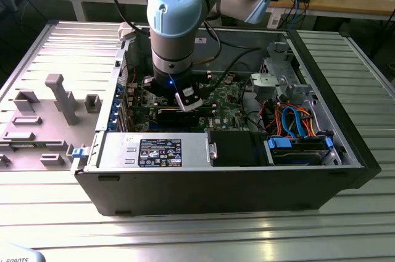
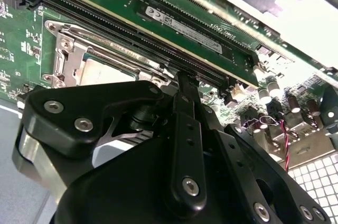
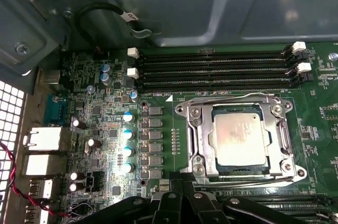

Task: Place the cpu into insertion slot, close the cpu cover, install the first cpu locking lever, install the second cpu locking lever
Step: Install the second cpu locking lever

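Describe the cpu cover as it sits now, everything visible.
The cpu cover is a thin, square, silver metal frame lying flat and closed over the cpu, whose grey top shows through its large window. Screws mark the socket bracket's corners, wire levers run along its edges. It sits on the green board beside the memory slots. The gripper hangs just at its edge.

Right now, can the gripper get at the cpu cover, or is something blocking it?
Probably yes. The gripper sits beside the cpu cover, which lies closed over the cpu in the first wrist view, with nothing lying on top of it.
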Controlling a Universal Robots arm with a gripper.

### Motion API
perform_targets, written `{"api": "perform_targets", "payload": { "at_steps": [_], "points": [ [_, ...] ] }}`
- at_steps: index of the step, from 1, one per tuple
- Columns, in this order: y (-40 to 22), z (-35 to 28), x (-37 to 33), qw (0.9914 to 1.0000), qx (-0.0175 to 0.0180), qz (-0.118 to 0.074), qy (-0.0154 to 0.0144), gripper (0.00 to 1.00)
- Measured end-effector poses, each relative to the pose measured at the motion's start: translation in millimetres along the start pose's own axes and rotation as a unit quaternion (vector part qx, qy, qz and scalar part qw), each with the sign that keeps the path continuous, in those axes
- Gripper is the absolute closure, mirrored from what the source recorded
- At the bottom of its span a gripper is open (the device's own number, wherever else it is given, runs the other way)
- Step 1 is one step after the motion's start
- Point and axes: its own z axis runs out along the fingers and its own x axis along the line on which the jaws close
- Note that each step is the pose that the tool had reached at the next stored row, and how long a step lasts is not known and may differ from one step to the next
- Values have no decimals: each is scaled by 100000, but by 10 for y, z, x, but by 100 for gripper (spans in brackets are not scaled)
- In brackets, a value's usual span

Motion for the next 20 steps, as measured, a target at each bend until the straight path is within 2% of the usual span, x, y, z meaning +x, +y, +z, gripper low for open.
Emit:
{"api": "perform_targets", "payload": {
  "at_steps": [16,20],
  "points": [
    [-2,4,0,100000,-67,4,7,89],
    [-4,16,0,100000,-291,-5,7,89]
  ]
}}
